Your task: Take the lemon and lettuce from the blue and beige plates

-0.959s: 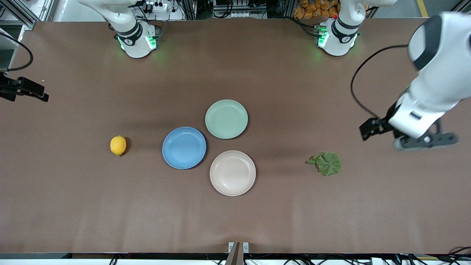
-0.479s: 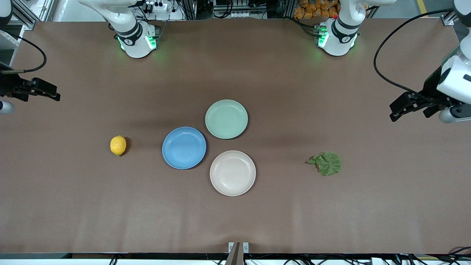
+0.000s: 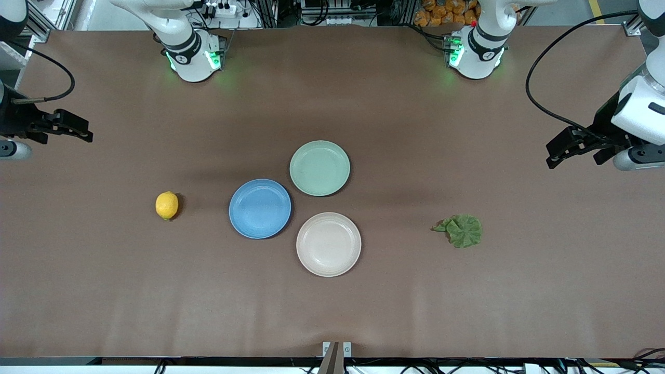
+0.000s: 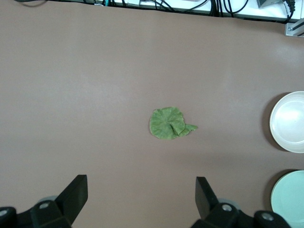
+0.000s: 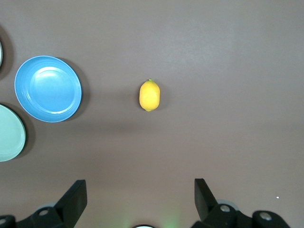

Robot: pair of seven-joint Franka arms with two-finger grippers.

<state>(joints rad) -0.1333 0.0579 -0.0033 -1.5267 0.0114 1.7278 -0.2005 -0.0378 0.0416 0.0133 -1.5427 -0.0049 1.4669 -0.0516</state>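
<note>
The lemon [image 3: 167, 205] lies on the bare table toward the right arm's end, beside the empty blue plate [image 3: 260, 209]; it also shows in the right wrist view [image 5: 149, 95]. The lettuce [image 3: 460, 230] lies on the bare table toward the left arm's end, apart from the empty beige plate [image 3: 328, 244]; it also shows in the left wrist view [image 4: 168, 124]. My left gripper [image 3: 558, 153] is open and empty, up over the table's left-arm end [image 4: 141, 190]. My right gripper [image 3: 78, 127] is open and empty, up over the table's right-arm end [image 5: 140, 192].
A pale mint-green plate [image 3: 319, 168], empty, sits touching-close to the blue and beige plates, farther from the front camera. The brown table [image 3: 467, 311] carries nothing else. The arm bases [image 3: 193, 57] stand along the table's edge farthest from the front camera.
The left arm has swung away from the lettuce toward its end of the table. The right gripper has come a little inward over the table. The lemon, lettuce and plates have not moved.
</note>
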